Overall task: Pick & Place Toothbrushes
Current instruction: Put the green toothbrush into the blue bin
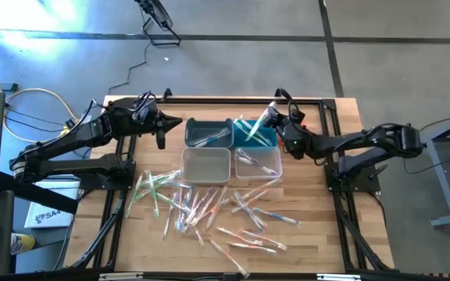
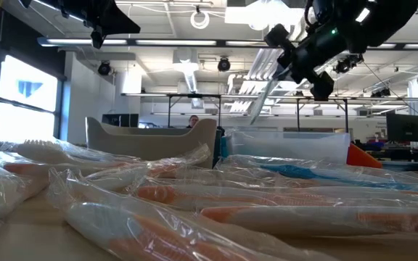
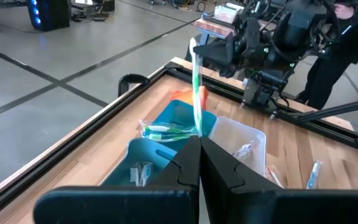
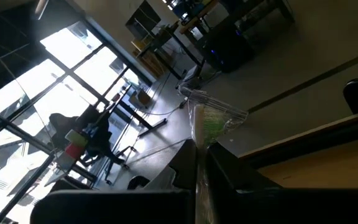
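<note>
My right gripper [image 1: 275, 117] is above the teal bin [image 1: 266, 143] at the far middle of the table, shut on a green toothbrush [image 3: 197, 93] in a clear wrapper. That brush hangs down toward the bin, where other green toothbrushes [image 3: 165, 130] lie. Many wrapped toothbrushes [image 1: 209, 209] are strewn over the near half of the table. My left gripper [image 1: 162, 127] hovers shut, holding nothing, left of the dark blue-grey bin [image 1: 207, 133]. My right gripper pinches the toothbrush near its upper end [image 3: 196, 55] between its two fingers, which lie across the brush. A short piece of wrapper with green inside [image 4: 213, 121] sticks out past the fingers [image 4: 185, 163]. The brush hangs nearly upright below the hold; my left fingers hide its lower end in the left wrist view.
Two clear bins [image 1: 205, 165] [image 1: 258, 162] stand just nearer than the coloured ones; the right one holds a few brushes. A black frame [image 1: 330, 109] runs along the table's edges. Something orange [image 3: 180, 96] lies to the right of the teal bin.
</note>
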